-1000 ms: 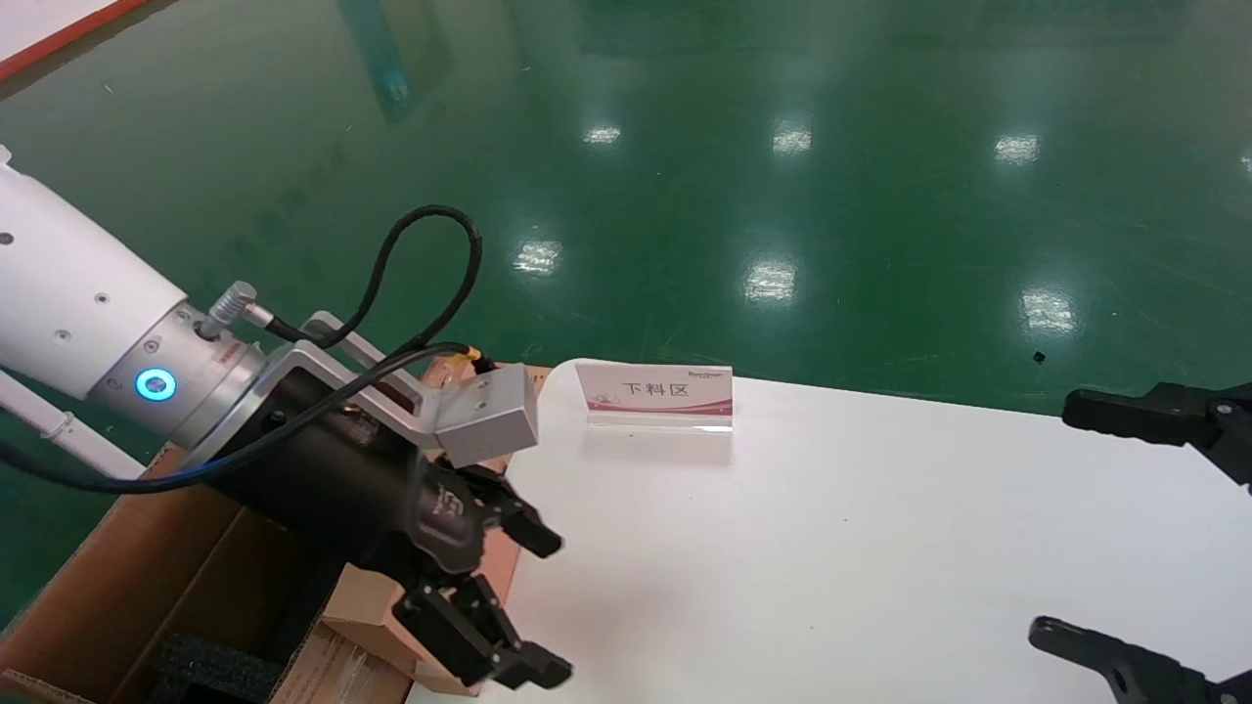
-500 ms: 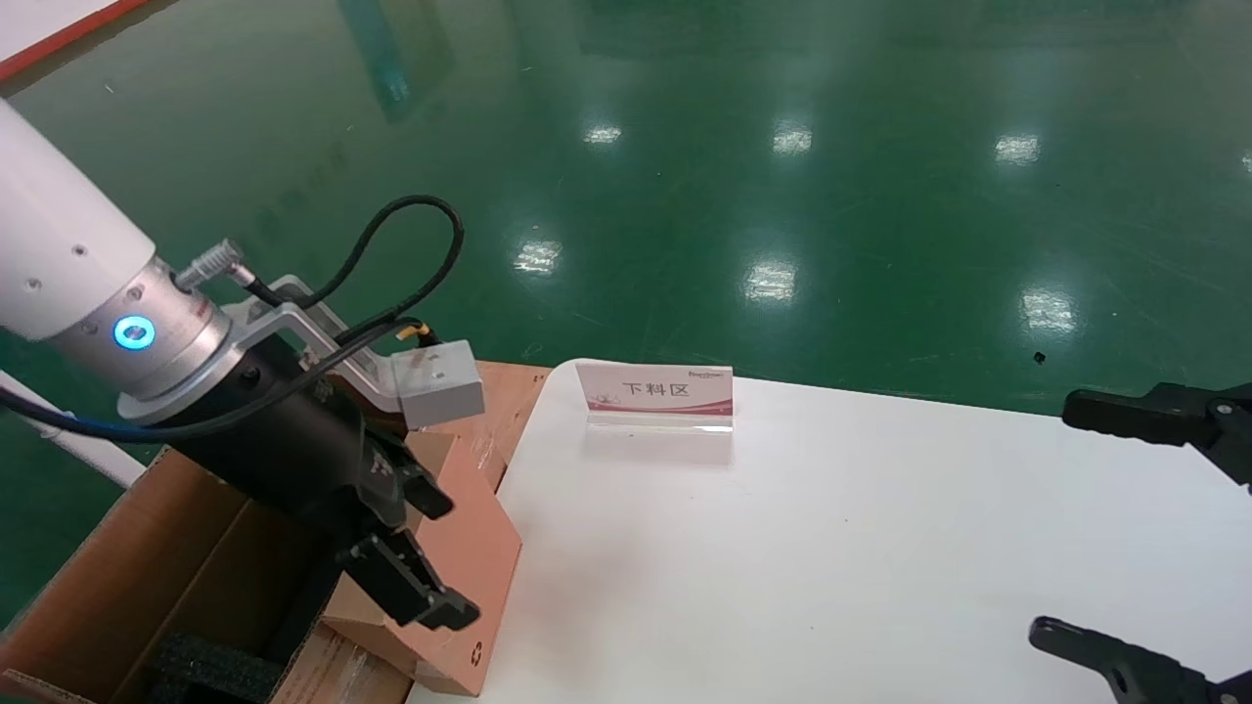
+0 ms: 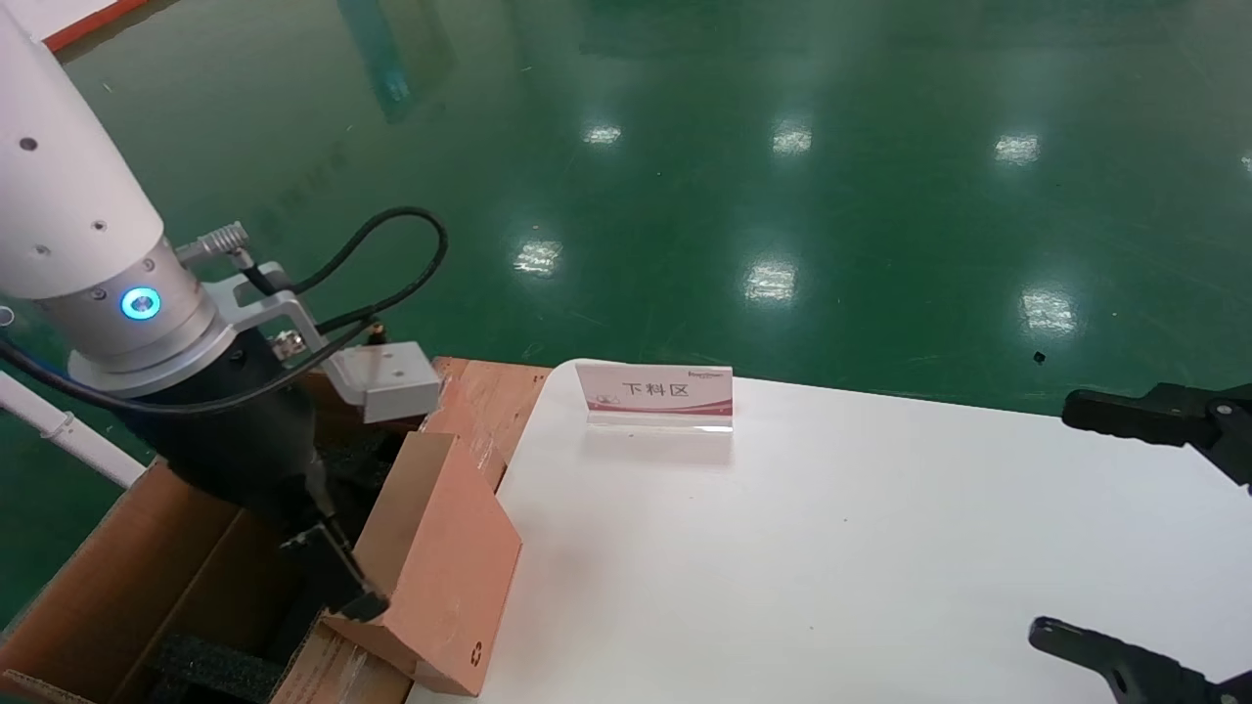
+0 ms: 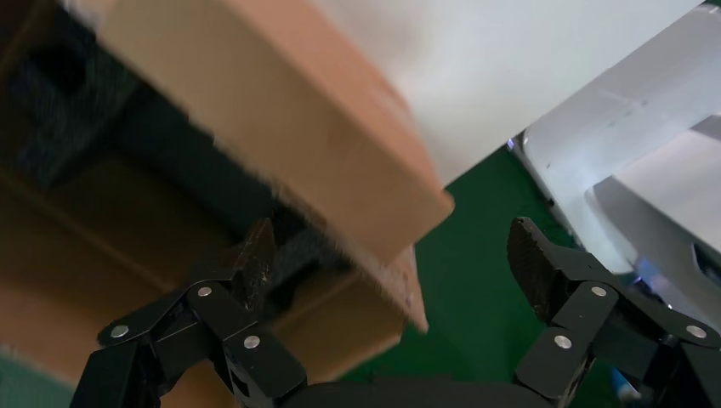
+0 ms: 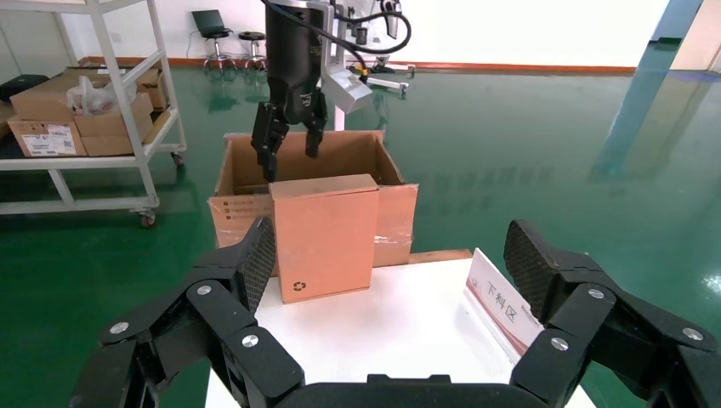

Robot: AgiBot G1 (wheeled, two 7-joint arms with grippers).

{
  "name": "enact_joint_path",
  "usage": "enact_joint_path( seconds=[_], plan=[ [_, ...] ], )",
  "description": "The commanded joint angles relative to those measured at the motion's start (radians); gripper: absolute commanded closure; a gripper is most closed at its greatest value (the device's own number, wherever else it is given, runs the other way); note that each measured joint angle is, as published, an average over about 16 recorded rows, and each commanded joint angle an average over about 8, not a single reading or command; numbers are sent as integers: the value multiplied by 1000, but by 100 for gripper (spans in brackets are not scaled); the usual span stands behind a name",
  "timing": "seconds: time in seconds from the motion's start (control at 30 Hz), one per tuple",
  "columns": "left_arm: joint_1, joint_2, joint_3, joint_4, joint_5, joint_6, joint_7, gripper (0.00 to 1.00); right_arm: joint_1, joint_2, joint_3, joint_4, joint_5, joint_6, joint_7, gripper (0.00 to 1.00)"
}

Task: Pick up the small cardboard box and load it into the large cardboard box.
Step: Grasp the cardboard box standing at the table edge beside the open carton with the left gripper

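The small cardboard box [image 3: 440,557] stands upright on the table's left edge, recycling mark at its lower corner, right against the large cardboard box [image 3: 117,577]. In the right wrist view the small box [image 5: 327,234] stands in front of the large box [image 5: 234,183]. My left gripper [image 3: 333,572] hangs open over the large box's opening, just beside the small box and holding nothing. Its wrist view shows the small box [image 4: 281,110] ahead of the left gripper [image 4: 395,255] and dark foam [image 4: 51,119] inside the carton. My right gripper [image 3: 1086,523] is open at the table's right edge.
A small standing sign [image 3: 657,393] is on the white table [image 3: 831,548] near its far edge. The large box sits off the table's left side on a brown support. A wheeled shelf cart [image 5: 76,110] with cartons stands farther off.
My left gripper swung left from in front of the small box to over the large box and now points downward. The small box has come into full view. The right arm has not moved.
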Motion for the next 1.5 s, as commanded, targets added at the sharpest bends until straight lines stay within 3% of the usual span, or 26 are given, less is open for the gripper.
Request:
enact_joint_path(
  seconds=[0.03, 0.47, 1.5],
  plan=[
    [-21, 21, 53, 0, -8, -4, -24, 0, 0, 0, 0, 0, 0, 0, 0, 0],
    [-23, 34, 166, 0, -57, -54, -63, 0, 0, 0, -1, 0, 1, 0, -1, 0],
    [64, 20, 200, 2, 34, -228, -81, 0, 1, 1, -3, 0, 2, 1, -2, 0]
  ],
)
